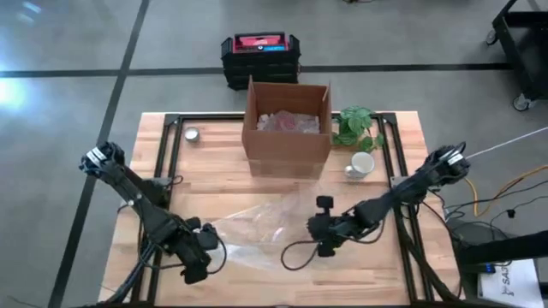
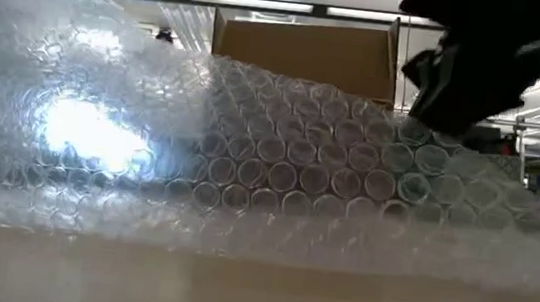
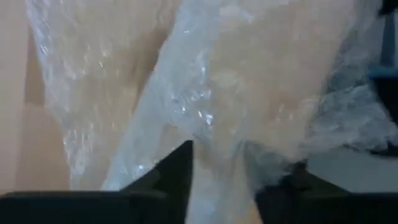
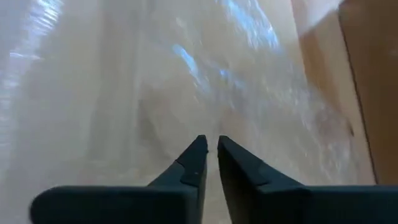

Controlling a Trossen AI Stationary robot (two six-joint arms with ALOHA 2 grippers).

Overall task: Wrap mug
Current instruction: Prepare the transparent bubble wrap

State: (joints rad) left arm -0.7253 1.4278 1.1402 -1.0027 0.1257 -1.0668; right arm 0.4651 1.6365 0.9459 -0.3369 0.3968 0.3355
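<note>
A clear bubble wrap sheet (image 1: 261, 227) lies crumpled on the wooden table's near middle. In the low view the bubble wrap (image 2: 279, 162) rises toward the left. My left gripper (image 1: 208, 242) is shut on its left end and my right gripper (image 1: 318, 233) on its right edge. The white mug (image 1: 362, 163) sits on the table to the right of the cardboard box, well apart from the wrap and both grippers. My left gripper pinches a bunched fold of the wrap (image 3: 217, 155) between its two fingers (image 3: 177, 171), coming from the table's left side. The wrap spreads away beyond the tips, crumpled and slack. My right gripper has its fingertips (image 4: 198, 152) closed to a narrow gap on the wrap's right edge (image 4: 208, 127), coming from the table's right and slanting down. Creases in the wrap run toward the tips, and the sheet beyond them lies on the table.
An open cardboard box (image 1: 287, 128) with pale padding inside stands at the far middle. Beside it on the right is a small green plant (image 1: 355, 127). A small round tin (image 1: 192, 133) sits at the far left. A black and red case (image 1: 261, 56) lies on the floor beyond the table.
</note>
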